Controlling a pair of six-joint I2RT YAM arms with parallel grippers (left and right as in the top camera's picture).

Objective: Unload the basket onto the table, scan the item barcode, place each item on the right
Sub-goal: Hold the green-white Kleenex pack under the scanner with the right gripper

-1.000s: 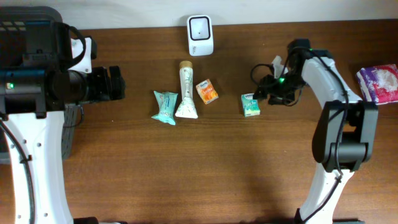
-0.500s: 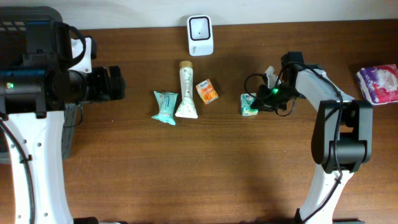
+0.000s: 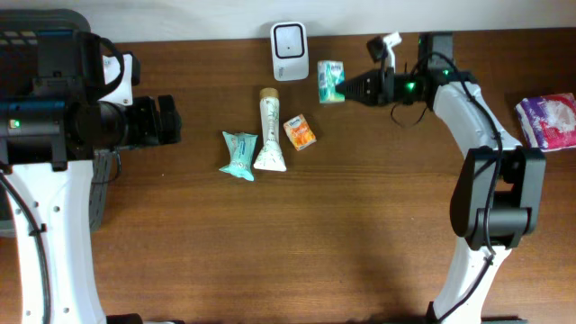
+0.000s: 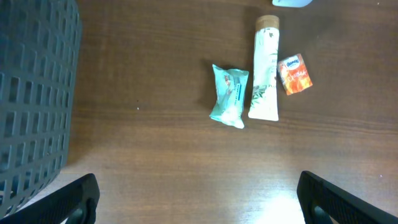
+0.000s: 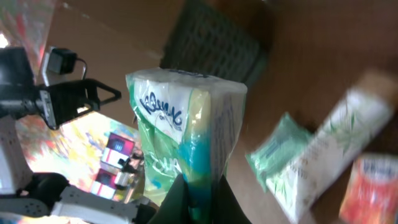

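Your green tissue pack (image 3: 331, 81) is just right of the white scanner (image 3: 290, 51), pinched at one end by your right gripper (image 3: 346, 88), jaws clamped tight on it. The tube (image 3: 268, 130), orange packet (image 3: 300, 132) and teal packet (image 3: 239, 155) lie nearer you on the table. Your left gripper (image 3: 169, 120) hangs wide apart, holding nothing, beside the basket (image 4: 31, 93)

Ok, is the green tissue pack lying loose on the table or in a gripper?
In a gripper: the right gripper is shut on the tissue pack, pinching one edge, just right of the white scanner.
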